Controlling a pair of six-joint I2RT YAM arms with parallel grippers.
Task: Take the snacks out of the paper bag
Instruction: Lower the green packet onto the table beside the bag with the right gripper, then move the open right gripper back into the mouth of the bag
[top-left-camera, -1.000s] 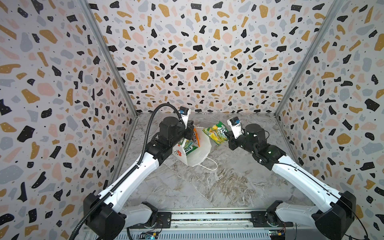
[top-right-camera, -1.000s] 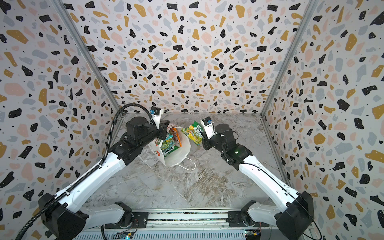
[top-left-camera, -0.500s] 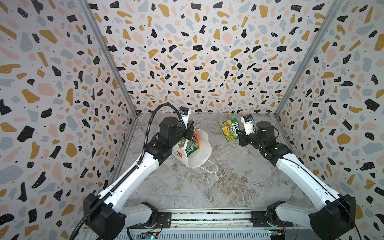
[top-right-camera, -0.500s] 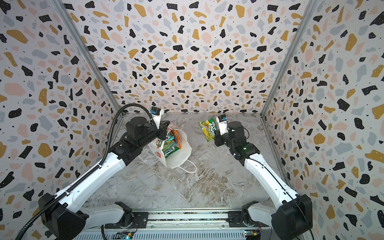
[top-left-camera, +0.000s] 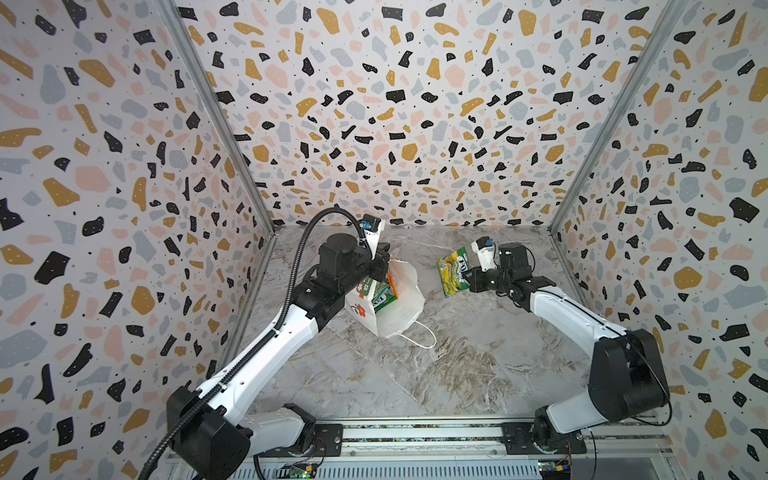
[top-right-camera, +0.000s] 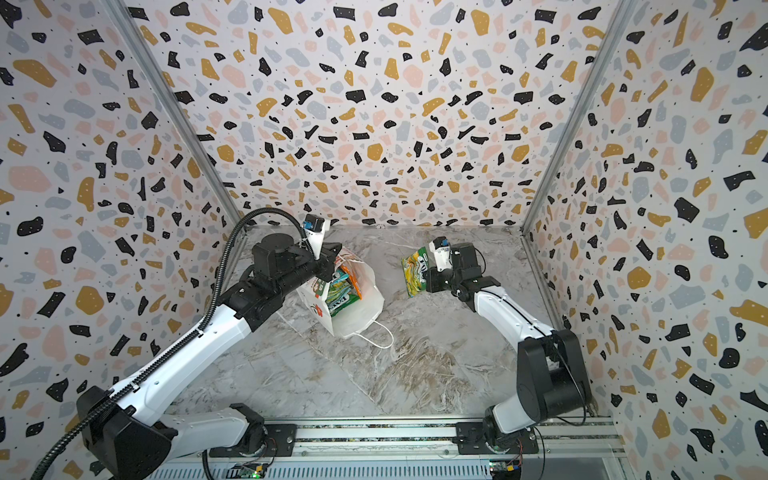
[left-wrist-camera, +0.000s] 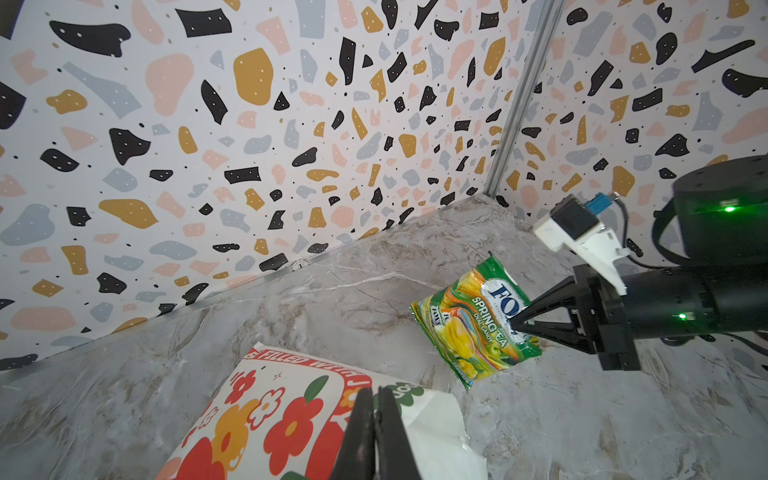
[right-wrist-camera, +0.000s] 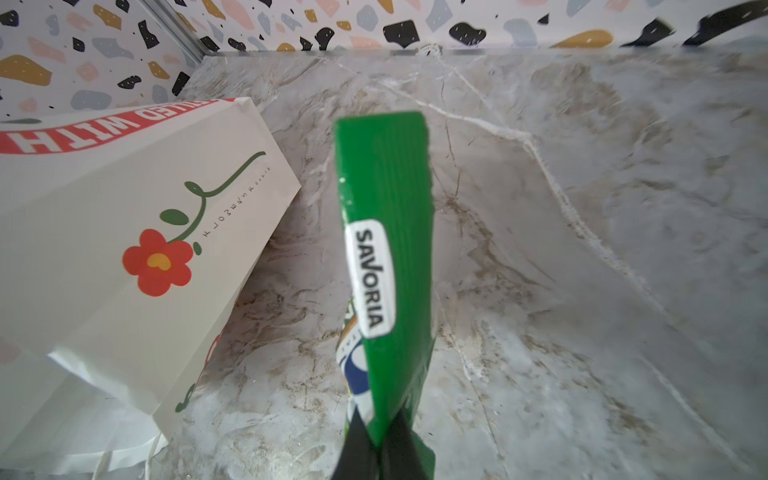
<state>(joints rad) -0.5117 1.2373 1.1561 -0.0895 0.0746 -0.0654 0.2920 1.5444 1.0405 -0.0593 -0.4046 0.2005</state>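
While the left gripper (left-wrist-camera: 376, 395) pinches the paper bag (left-wrist-camera: 270, 415), the right gripper (left-wrist-camera: 518, 325) clamps a green-yellow packet (left-wrist-camera: 465, 332)

Front half of the marble table (top-left-camera: 415, 386) is bare — easy passage. Further back the paper bag (top-left-camera: 405, 299) blocks the middle, cord handle (top-left-camera: 434, 341) trailing forward; the green-yellow packet (top-left-camera: 452, 272) is held up to its right, open gap between.
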